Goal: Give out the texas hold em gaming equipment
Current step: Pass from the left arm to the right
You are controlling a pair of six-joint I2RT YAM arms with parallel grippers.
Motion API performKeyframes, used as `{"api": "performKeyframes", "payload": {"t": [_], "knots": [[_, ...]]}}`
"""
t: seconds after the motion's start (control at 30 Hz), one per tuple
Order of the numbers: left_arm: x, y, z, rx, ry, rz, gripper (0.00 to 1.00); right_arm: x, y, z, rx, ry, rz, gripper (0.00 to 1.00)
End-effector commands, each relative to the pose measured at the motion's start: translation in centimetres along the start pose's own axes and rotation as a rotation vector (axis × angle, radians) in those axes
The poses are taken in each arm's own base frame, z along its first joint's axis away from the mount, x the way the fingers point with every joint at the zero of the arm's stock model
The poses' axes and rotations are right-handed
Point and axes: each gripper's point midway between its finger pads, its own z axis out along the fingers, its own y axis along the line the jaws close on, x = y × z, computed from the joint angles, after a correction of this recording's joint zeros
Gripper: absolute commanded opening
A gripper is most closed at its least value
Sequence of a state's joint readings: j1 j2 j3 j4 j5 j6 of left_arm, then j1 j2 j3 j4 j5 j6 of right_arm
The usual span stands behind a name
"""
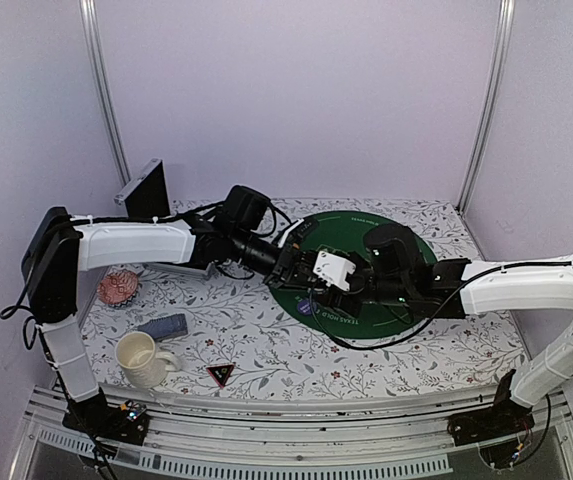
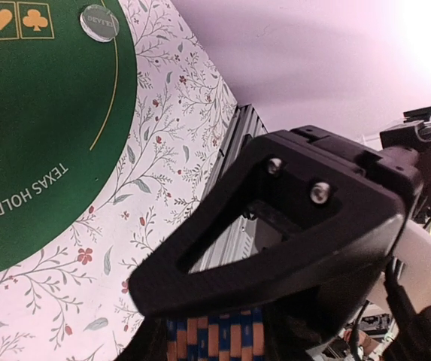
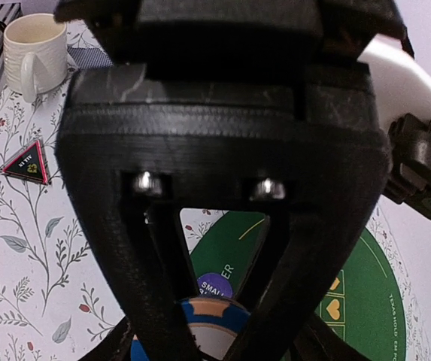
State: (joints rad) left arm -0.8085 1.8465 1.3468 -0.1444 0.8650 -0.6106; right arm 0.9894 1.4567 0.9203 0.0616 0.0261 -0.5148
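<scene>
My two grippers meet tip to tip over the left part of the round green poker mat (image 1: 398,312). My left gripper (image 1: 304,268) is shut on a small stack of blue-and-orange poker chips (image 2: 215,336), seen edge-on between its fingers. My right gripper (image 1: 340,280) faces it; a blue-and-orange chip (image 3: 213,335) lies between its fingers, its grip hidden by the other gripper's black finger (image 3: 162,248). A purple small-blind button (image 3: 217,286) and a clear dealer button (image 2: 98,22) lie on the mat. The grey-blue cards (image 1: 163,326) and black triangular marker (image 1: 220,374) lie at the front left.
A cream mug (image 1: 142,358) stands at the front left, next to the cards. A pink patterned dish (image 1: 118,287) sits under the left arm. A dark box (image 1: 146,190) stands at the back left. Walls close the table at the back and sides.
</scene>
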Motion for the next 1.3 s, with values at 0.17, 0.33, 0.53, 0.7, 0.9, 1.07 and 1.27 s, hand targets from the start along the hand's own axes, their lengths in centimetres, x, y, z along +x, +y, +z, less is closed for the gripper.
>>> {"api": "performKeyframes", "payload": {"t": [0.17,0.33,0.53,0.7,0.9,1.07,1.27], "knots": [[0.0,-0.7,0.1,0.035,0.001,0.02,0.0,-0.2,-0.7,0.4,0.038,0.0,-0.007,0.45],[0.0,-0.6,0.2,0.032,0.0,0.018,0.0,-0.5,-1.0,-0.1,0.049,-0.008,0.004,0.54],[0.1,-0.3,0.3,0.03,0.003,0.014,0.0,-0.7,-1.0,-0.4,0.046,-0.016,0.012,0.56],[0.1,-0.1,0.4,0.029,0.006,0.006,0.0,-0.9,-1.0,-0.4,0.043,-0.02,0.02,0.51],[-0.2,-0.5,0.4,0.038,0.006,0.003,0.0,-1.1,-1.1,-0.8,0.044,-0.027,0.021,0.57],[-0.3,-0.2,0.6,0.031,0.015,0.001,0.0,-1.1,-1.2,-1.1,0.05,-0.031,0.007,0.46],[-0.6,-0.2,0.8,0.046,0.018,-0.003,0.0,-0.7,-1.3,-0.8,0.06,-0.014,0.0,0.49]]}}
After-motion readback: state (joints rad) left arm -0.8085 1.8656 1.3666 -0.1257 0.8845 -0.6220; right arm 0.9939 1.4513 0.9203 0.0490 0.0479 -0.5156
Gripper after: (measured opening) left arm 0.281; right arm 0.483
